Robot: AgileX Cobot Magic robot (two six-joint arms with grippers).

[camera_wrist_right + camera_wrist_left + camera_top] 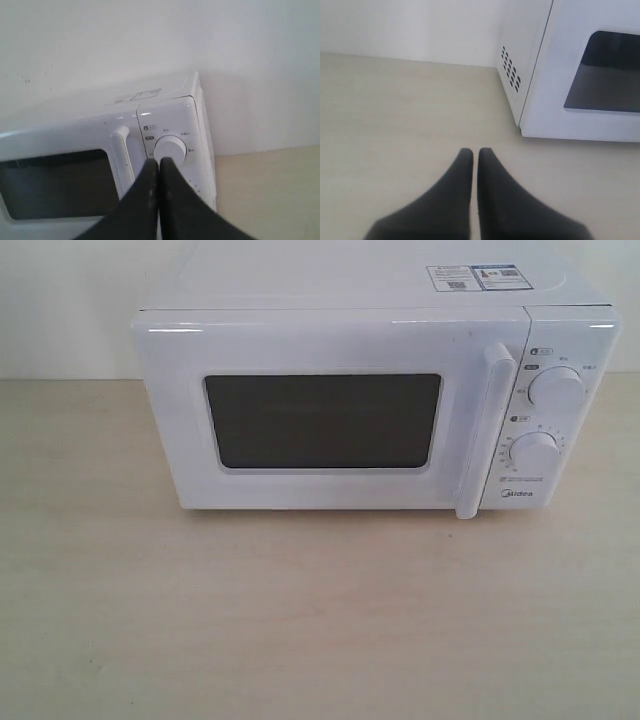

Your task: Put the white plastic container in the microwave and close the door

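The white microwave stands at the back of the table with its door shut flat against the body; the bar handle sits beside the two dials. The white plastic container is out of view in every frame. My left gripper is shut with nothing between its fingers, low over the table in front of the microwave's left corner. My right gripper is shut and empty, raised in front of the control panel near the upper dial. Neither gripper shows in the exterior view.
A light wooden table stretches in front of the microwave. A white wall runs behind. Vent holes mark the microwave's left side. Stickers lie on its top.
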